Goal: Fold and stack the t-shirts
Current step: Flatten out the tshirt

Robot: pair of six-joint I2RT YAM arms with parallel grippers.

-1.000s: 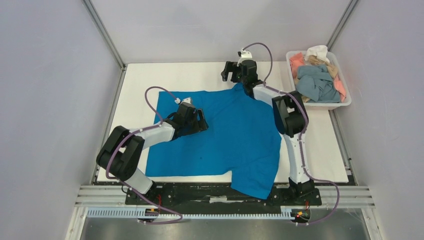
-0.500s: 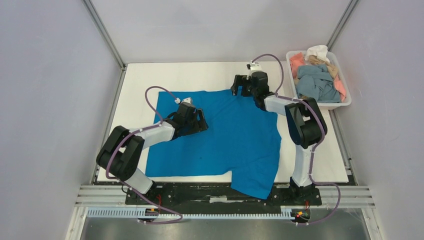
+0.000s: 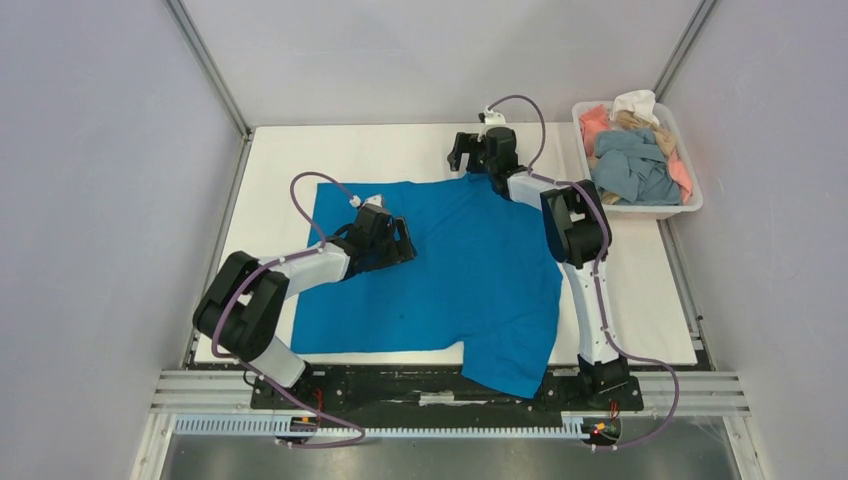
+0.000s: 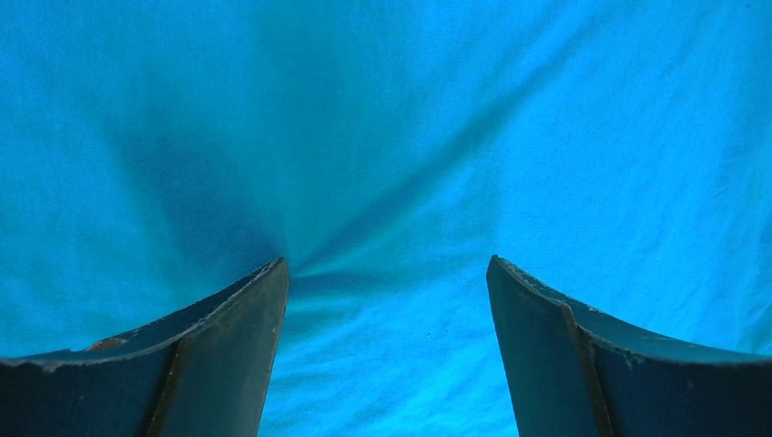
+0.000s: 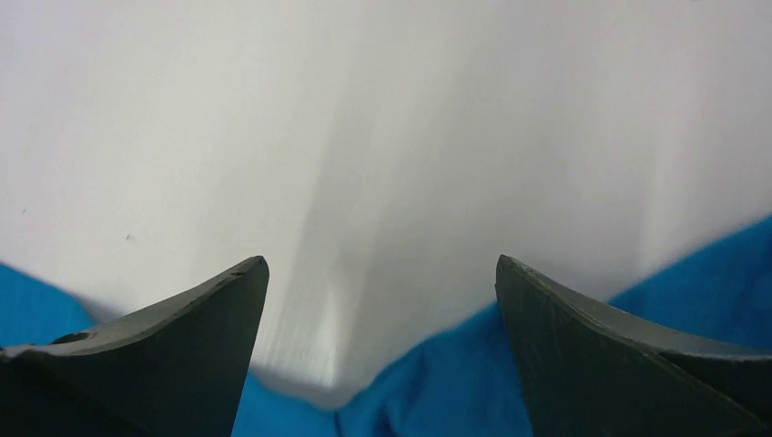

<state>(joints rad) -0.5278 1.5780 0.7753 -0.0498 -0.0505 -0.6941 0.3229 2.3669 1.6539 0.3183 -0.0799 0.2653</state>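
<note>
The left gripper (image 4: pixel 387 266) is spread wide and sits low on the blue shirt (image 3: pixel 470 275). Creases fan out from its left finger (image 4: pixel 228 346), so it seems to be pinning the cloth. The right gripper (image 5: pixel 382 262) is spread too and holds nothing. It hovers at the shirt's far edge, with bare table (image 5: pixel 364 109) between its fingers and the blue hem just under them. The shirt lies flat across the table, one near corner hanging over the near edge. The other shirts (image 3: pixel 630 165) are bunched in the tray (image 3: pixel 642 211) at far right, well apart.

The step looks like taking hold of the far edge for a first fold. To do it well, the right gripper should drop until one finger slides under the hem, then pinch only what is needed. The left should press firmly so the body does not slide. The hanging corner wants drawing back onto the table, or the fold will come out skewed
</note>
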